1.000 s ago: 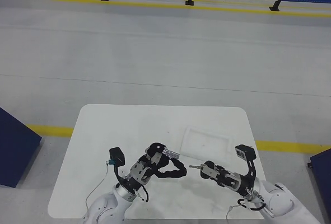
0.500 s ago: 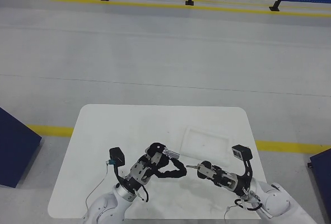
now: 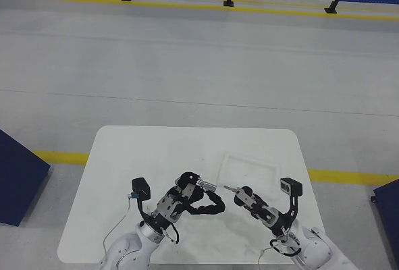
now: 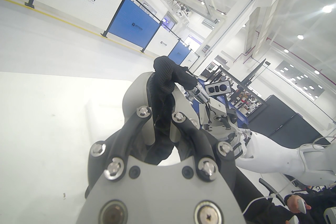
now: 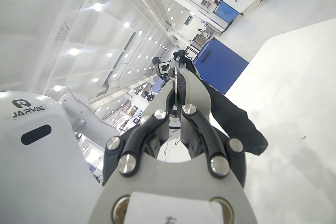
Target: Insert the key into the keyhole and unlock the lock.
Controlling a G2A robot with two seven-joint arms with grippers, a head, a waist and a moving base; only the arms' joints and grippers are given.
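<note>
My left gripper (image 3: pixel 189 192) hovers over the white table (image 3: pixel 145 152), shut on a black cable lock (image 3: pixel 209 204). The lock's silver cylinder (image 3: pixel 206 185) sticks out toward the other arm. In the left wrist view the black mesh cable (image 4: pixel 168 72) is clamped in the left gripper (image 4: pixel 160 89), and the silver cylinder (image 4: pixel 198 94) shows beyond it. My right gripper (image 3: pixel 242 196) is shut on a small silver key (image 3: pixel 229 190), whose tip stands a short gap from the cylinder. Seen edge-on, the key (image 5: pixel 175 87) sits in the right gripper (image 5: pixel 176 80), with the lock (image 5: pixel 179 57) just past it.
A faint rectangular clear tray outline (image 3: pixel 250 169) lies on the table behind the grippers. Dark blue panels stand on the floor at the left (image 3: pixel 7 179) and right (image 3: pixel 396 202) of the table.
My right gripper has carried the key leftward and slightly away from me, closing most of the gap to the lock's cylinder. The left arm and lock have stayed still.
</note>
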